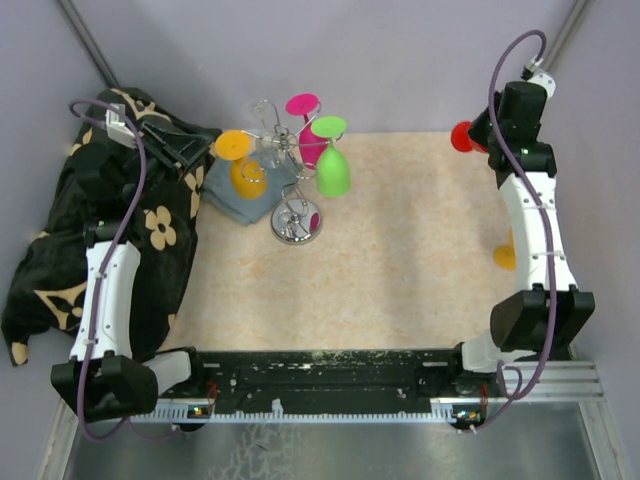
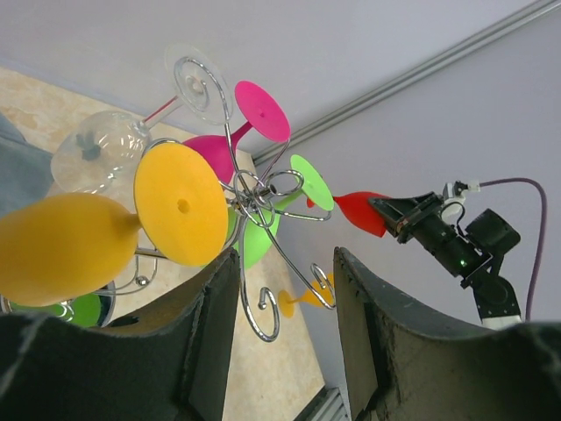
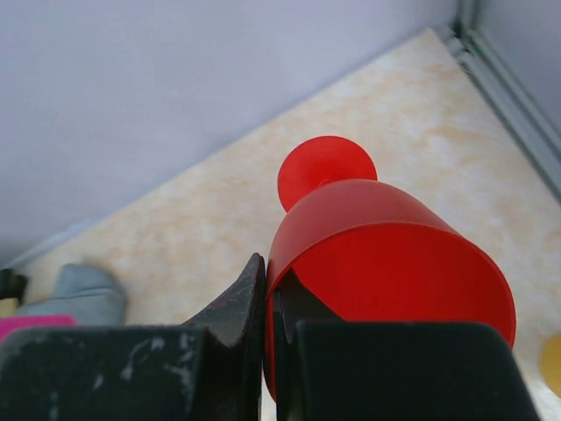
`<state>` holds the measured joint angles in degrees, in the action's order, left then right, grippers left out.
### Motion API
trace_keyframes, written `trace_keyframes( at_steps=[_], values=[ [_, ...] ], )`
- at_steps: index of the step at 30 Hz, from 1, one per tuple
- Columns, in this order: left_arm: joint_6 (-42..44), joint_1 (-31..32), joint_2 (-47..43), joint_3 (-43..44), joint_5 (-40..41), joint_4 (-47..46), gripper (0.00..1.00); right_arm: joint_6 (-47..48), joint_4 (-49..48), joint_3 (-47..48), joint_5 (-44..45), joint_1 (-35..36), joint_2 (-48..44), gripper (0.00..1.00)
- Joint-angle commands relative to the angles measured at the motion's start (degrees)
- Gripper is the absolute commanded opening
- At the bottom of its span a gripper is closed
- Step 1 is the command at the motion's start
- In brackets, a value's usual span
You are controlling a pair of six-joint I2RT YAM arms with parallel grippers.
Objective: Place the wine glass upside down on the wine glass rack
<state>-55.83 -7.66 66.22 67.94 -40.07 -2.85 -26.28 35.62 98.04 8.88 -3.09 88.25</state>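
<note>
Top external view: on the speckled beige table (image 1: 400,260) the rack (image 1: 296,222), shiny silver wire with curled loops and a round base, stands left of centre beside a folded grey cloth (image 1: 225,195). An orange glass (image 1: 240,170), a pink glass (image 1: 308,130) and a green glass (image 1: 333,170) hang from it bowl-down. The red wine glass (image 1: 462,136) is well apart at the far right, clamped in the right jaws. A black flowered cloth (image 1: 60,260) lies under the left arm (image 1: 100,290). Left wrist view: the left jaws stand apart, empty, just below the rack's loops; the red wine glass is held sideways beyond. Right wrist view: the right jaws pinch the bowl's thin, glossy wall, round foot pointing away.
</note>
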Motion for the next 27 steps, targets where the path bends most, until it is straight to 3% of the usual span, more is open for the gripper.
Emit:
trace_keyframes(
  at_steps=[1, 14, 19, 24, 27],
  values=[
    [-2.17, -0.10, -0.25, 0.56, 0.09, -3.95, 0.53, -5.92, -20.29, -3.59, -8.45, 1.95, -5.52, 0.00],
    [-7.37, -0.12, -0.81, -1.51, -2.25, -9.93, 0.53, -36.73, -65.34, -9.78, -31.60, 3.35, -6.99, 0.00],
    [-15.62, -0.11, -0.47, -5.54, -4.07, -23.18, 0.53, -54.09, -84.48, -6.52, -41.71, 3.97, -1.63, 0.00],
    [-24.39, -0.14, 1.81, -8.03, -5.67, -35.53, 0.54, -66.84, -96.00, 0.73, -49.46, 7.44, 4.36, 0.00],
    [-34.69, -0.02, 4.08, -9.92, -6.06, -47.98, 0.55, -71.46, -102.01, 1.09, -51.50, 10.61, 5.91, 0.00]
  ],
)
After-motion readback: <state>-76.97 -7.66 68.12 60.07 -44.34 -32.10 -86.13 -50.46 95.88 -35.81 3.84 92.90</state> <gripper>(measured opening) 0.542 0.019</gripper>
